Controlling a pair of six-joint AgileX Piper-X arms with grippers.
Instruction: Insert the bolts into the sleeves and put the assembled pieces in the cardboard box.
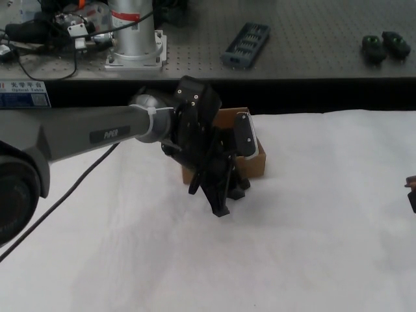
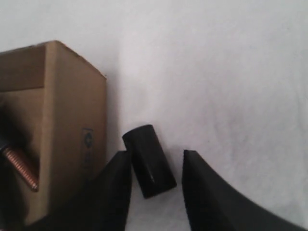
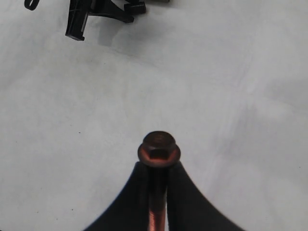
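Note:
A black sleeve point(image 2: 150, 163) lies on the white cloth right beside the cardboard box point(image 2: 57, 110). My left gripper point(image 2: 156, 158) stands open, one finger on each side of the sleeve, with a sliver of cloth showing at one side. In the high view the left gripper point(image 1: 221, 195) points down at the front of the cardboard box point(image 1: 257, 162). A copper bolt point(image 2: 21, 168) lies inside the box. My right gripper point(image 3: 159, 168) is shut on another copper bolt point(image 3: 159, 148), its flanged head sticking out past the fingertips above the cloth.
White cloth point(image 1: 312, 247) covers the bench around the box. At the right edge of the high view a dark piece of an arm point(image 1: 411, 192) shows. Behind the cloth, a metal breadboard holds a silver post point(image 1: 133, 29), cables and a dark tray point(image 1: 246, 42).

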